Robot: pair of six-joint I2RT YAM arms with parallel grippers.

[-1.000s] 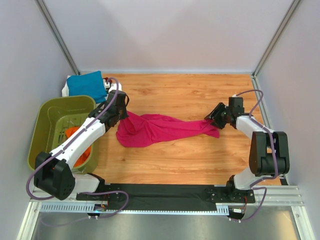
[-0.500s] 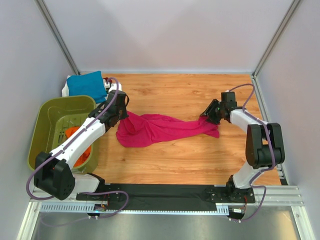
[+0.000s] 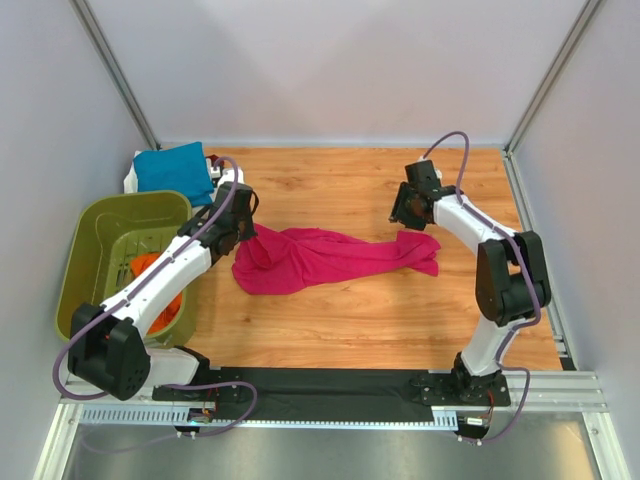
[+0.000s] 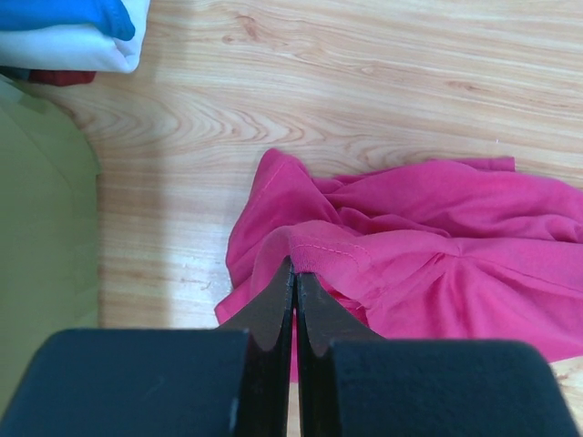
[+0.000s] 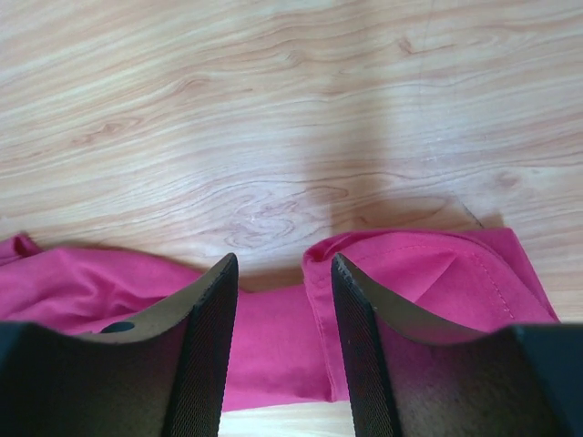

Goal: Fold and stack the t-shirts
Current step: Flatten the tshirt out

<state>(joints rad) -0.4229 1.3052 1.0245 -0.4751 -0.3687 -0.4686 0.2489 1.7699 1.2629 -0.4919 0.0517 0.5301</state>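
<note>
A magenta-pink t-shirt [image 3: 320, 258] lies crumpled and stretched sideways across the middle of the wooden table. My left gripper [image 3: 248, 232] is shut on a hem fold at the shirt's left end [image 4: 293, 264], with the cloth [image 4: 437, 228] bunched just beyond its tips. My right gripper [image 3: 398, 218] hovers open over the shirt's right end; in the right wrist view its jaws [image 5: 282, 264] straddle a seamed edge of the cloth [image 5: 437, 264] without gripping it. A teal-blue t-shirt [image 3: 175, 170] lies folded on a white one [image 4: 82, 50] at the back left.
An olive-green basket [image 3: 100, 235] stands at the left edge, with orange t-shirts [image 3: 150, 265] inside. In the left wrist view its wall [image 4: 36, 209] is close beside my left gripper. Bare wood [image 3: 330, 190] runs behind the magenta shirt, and white walls enclose the table.
My right arm has swung left and toward the back, from beside the shirt's right tip to above its far edge. The left arm and the shirt's left end have not moved.
</note>
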